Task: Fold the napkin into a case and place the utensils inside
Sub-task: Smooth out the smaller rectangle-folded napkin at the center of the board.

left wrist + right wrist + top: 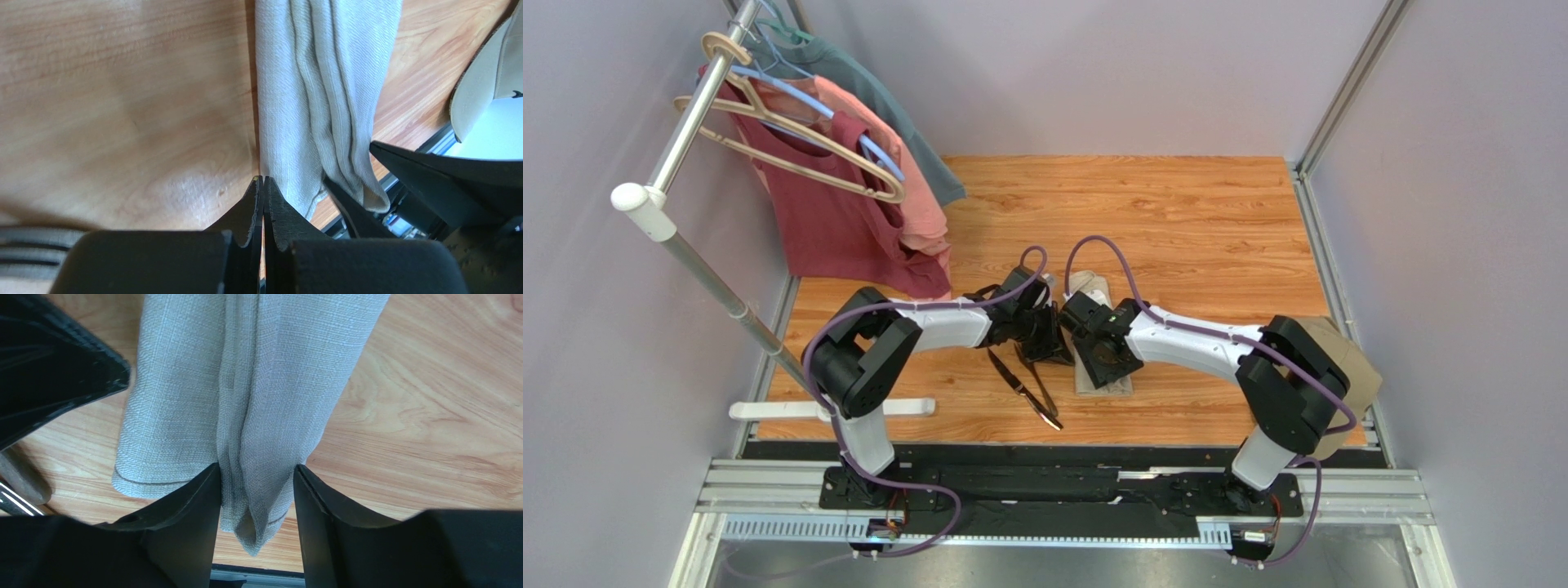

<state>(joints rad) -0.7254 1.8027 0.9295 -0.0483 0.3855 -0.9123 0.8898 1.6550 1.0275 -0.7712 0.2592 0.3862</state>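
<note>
1. Overhead, the napkin [1097,349] sits mid-table [1210,221]. It is folded to a narrow strip running 12 to 6 o'clock, right between your two wrists.
2. Your left gripper [263,184] has its jaws pressed tight together. The tips are right at the strip's 9 o'clock edge, close to its near end, and you cannot tell from here whether any cloth is caught between them.
3. Your right gripper [256,474] has its jaws apart with a raised ridge of cloth filling the gap. They are still closing on it, so that is not yet a pinch on the napkin's bunched layers.
4. Ahead of those fingers, toward 12 o'clock, the strip lies flat on the wood.
5. The utensils [1030,388] lie crossed on the table at 8 o'clock from the napkin, outside the cloth.
6. A tan cap [1347,355] lies at 3 o'clock beneath your right elbow, and shirts [842,208] hang at 10 o'clock.
</note>
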